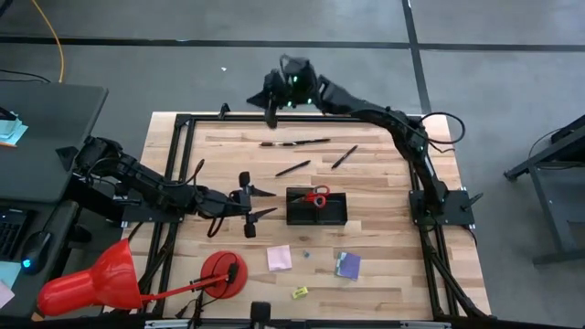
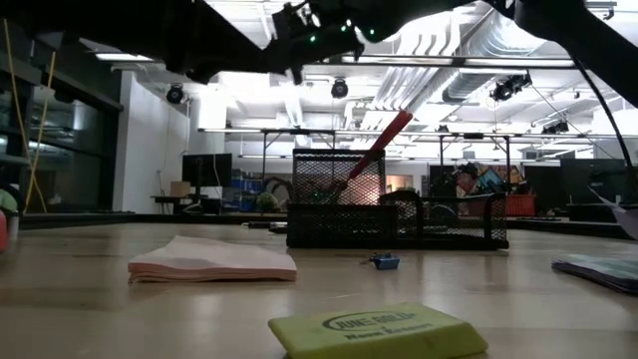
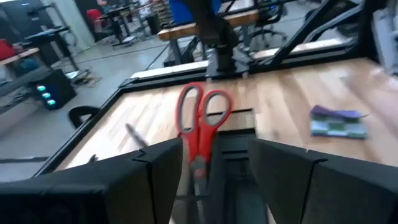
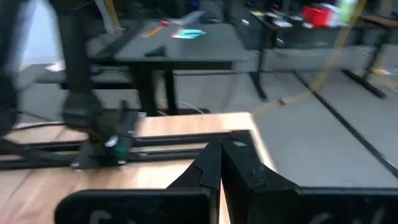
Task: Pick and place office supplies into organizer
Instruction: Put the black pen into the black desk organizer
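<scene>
The only writing that reads is on the yellow eraser [image 2: 379,330] at the table's near edge: its top carries a printed oval mark with "JUNE GOLD" in it, and smaller words below that cannot be made out.

The left gripper [image 1: 260,204] reaches in from the left, its arm low and stretched across the table, and its fingers [image 3: 283,174] stand apart, empty, just left of the organizer [image 1: 316,208]. The red-handled scissors [image 1: 316,197] stand tilted in that black mesh tray, handles up.

The right gripper [image 1: 271,116] hangs at the table's far edge on an arm bent over from the right; its fingers [image 4: 214,168] are pressed together with nothing between them.

Pens [image 1: 294,143] lie on the far part of the table. The pink sticky pad [image 1: 279,258] and the purple pad [image 1: 347,265] lie near the organizer's near side, with a tiny blue piece [image 2: 384,262] between them.
</scene>
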### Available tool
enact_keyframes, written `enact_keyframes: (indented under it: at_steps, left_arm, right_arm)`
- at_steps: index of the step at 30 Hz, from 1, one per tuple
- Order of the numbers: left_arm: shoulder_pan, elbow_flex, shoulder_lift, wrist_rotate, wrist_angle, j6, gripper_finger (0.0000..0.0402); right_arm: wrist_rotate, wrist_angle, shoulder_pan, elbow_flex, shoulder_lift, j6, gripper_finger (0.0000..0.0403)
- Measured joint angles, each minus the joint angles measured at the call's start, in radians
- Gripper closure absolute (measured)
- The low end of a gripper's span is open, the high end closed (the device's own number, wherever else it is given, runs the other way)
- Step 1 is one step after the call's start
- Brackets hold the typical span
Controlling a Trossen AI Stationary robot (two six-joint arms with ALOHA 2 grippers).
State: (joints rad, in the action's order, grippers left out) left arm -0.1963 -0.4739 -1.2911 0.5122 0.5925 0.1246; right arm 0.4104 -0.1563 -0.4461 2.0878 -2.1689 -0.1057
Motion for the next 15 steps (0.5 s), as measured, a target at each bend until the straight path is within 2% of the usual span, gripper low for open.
enact_keyframes:
  at_steps: [1,2,4,5,7,9,12,15]
  left_arm:
    - [0.0,0.0,0.0,0.019,-0.01,0.0,0.0227]
    - [0.0,0.0,0.0,0.039,-0.019,0.0,0.0227]
    - [0.0,0.0,0.0,0.066,-0.036,-0.016,0.0227]
    - [0.001,0.0,0.0,0.078,-0.044,-0.031,0.0227]
    - [0.0,0.0,0.0,0.085,-0.051,-0.046,0.0227]
    - [0.0,0.0,0.0,0.085,-0.054,-0.043,0.0227]
    - [0.029,-0.021,0.0,0.075,-0.08,-0.043,0.0227]
    - [0.078,-0.074,0.0,0.076,-0.23,-0.067,0.0227]
  right_arm:
    - [-0.033,0.017,0.01,-0.059,0.022,-0.009,0.0401]
    - [-0.118,0.038,0.025,-0.126,0.048,-0.035,0.0401]
    - [-0.327,0.181,0.052,-0.294,0.126,-0.071,0.0402]
    - [-0.355,0.277,0.056,-0.387,0.176,-0.071,0.0402]
    - [-0.301,0.462,0.055,-0.576,0.291,-0.071,0.0398]
    - [-0.301,0.606,0.059,-0.748,0.396,-0.025,0.0396]
    - [-0.276,0.733,0.063,-0.958,0.503,0.044,0.0396]
    - [-0.224,0.804,0.063,-1.111,0.593,0.056,0.0396]
